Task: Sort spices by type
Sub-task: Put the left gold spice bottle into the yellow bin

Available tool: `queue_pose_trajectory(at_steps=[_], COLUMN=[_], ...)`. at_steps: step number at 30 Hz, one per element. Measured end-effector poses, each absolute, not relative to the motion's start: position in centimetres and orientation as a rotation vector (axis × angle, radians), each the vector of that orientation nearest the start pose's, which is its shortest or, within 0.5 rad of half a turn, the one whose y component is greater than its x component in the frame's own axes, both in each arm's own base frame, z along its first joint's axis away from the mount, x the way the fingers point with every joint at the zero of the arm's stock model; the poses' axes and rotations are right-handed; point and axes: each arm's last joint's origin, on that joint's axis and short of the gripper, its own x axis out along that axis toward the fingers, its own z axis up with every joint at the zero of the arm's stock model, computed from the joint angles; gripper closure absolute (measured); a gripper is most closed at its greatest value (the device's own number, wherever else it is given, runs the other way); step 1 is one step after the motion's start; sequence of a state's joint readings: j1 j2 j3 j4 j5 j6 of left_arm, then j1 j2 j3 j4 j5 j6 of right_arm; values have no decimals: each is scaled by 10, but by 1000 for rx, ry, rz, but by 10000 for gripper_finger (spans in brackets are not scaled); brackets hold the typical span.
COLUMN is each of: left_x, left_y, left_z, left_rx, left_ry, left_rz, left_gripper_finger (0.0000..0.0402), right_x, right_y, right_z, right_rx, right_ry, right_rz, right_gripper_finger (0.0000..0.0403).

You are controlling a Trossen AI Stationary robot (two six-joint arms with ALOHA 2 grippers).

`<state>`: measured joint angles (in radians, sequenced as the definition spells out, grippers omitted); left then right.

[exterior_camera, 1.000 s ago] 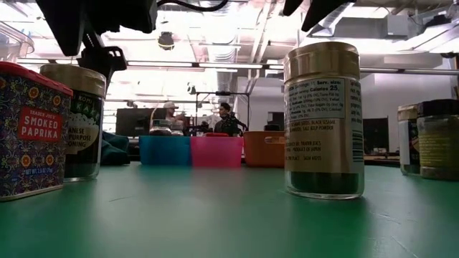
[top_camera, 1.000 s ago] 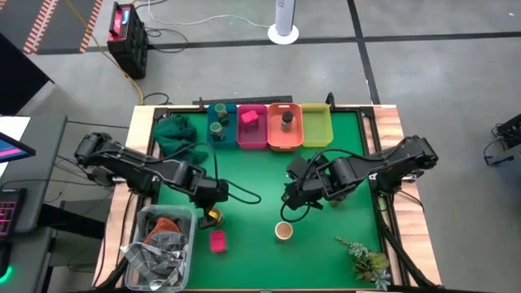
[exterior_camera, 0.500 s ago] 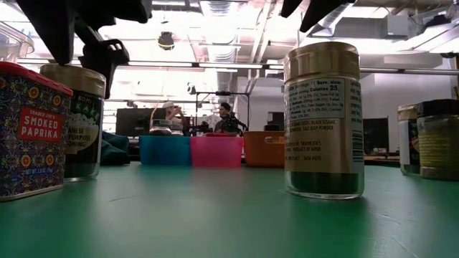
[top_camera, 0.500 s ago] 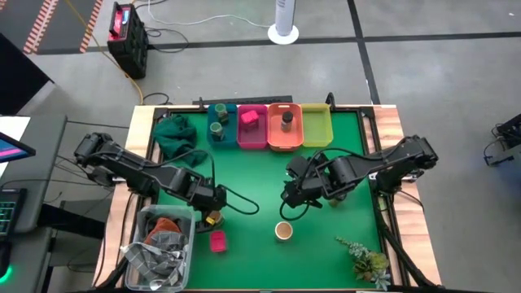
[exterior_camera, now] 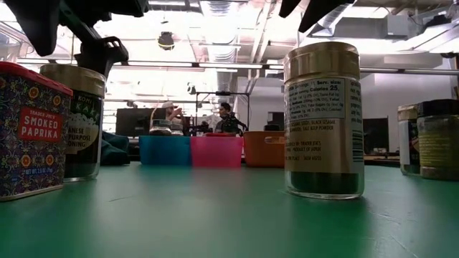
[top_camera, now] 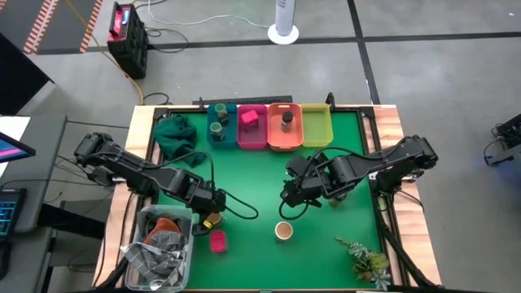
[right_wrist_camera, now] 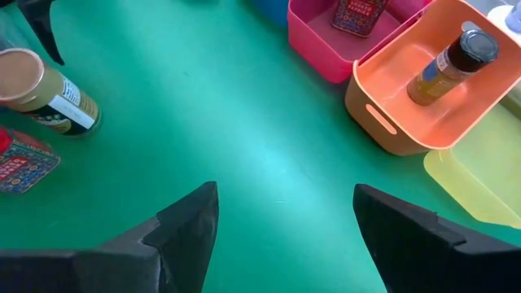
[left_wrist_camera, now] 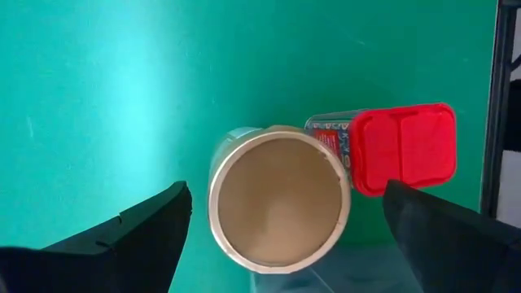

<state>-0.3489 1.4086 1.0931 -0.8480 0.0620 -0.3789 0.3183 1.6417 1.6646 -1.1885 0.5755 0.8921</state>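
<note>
Left hand (left_wrist_camera: 281, 224) lowered, open, straddling tan-lidded jar (left_wrist_camera: 279, 199); base hidden.

Blue bin (top_camera: 218, 124), pink bin (top_camera: 251, 134), orange bin (top_camera: 284, 137) and yellow bin (top_camera: 316, 126) sitting at desk's (top_camera: 260, 175) 12 o'clock; green cloth (top_camera: 173, 135) lying at 10, plant sprig (top_camera: 365, 260) at 5, clear tub (top_camera: 157, 248) at 7.

Tan-lidded jar (left_wrist_camera: 279, 198) upright, touching red-lidded paprika box (left_wrist_camera: 400, 148); another tan-lidded jar (top_camera: 282, 231) mid-table.
</note>
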Motion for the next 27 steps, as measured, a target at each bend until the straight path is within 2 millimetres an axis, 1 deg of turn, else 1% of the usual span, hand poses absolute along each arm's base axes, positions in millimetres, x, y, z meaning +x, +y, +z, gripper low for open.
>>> queue_pose_trajectory(at_steps=[4, 11, 15, 19, 25, 27], left_x=[251, 261, 263, 263, 263, 264], left_y=[-93, -97, -98, -98, -94, -87], left_z=[255, 236, 231, 231, 231, 232], left_rx=[-116, -59, -54, -46, -42, -60], left_ry=[1199, 1266, 1288, 1284, 1289, 1294], left_rz=[-136, -152, -147, -136, -111, -94], left_gripper_finger=[14, 15, 26, 56, 134, 135], right_x=[307, 307, 307, 307, 307, 307], right_y=[85, 85, 85, 84, 85, 85], right_z=[348, 348, 348, 348, 348, 348], right_rx=[300, 300, 297, 294, 290, 289], right_ry=[846, 845, 848, 851, 851, 852], right_rz=[-655, -656, -657, -657, -654, -653], right_gripper_finger=[93, 93, 93, 93, 93, 93])
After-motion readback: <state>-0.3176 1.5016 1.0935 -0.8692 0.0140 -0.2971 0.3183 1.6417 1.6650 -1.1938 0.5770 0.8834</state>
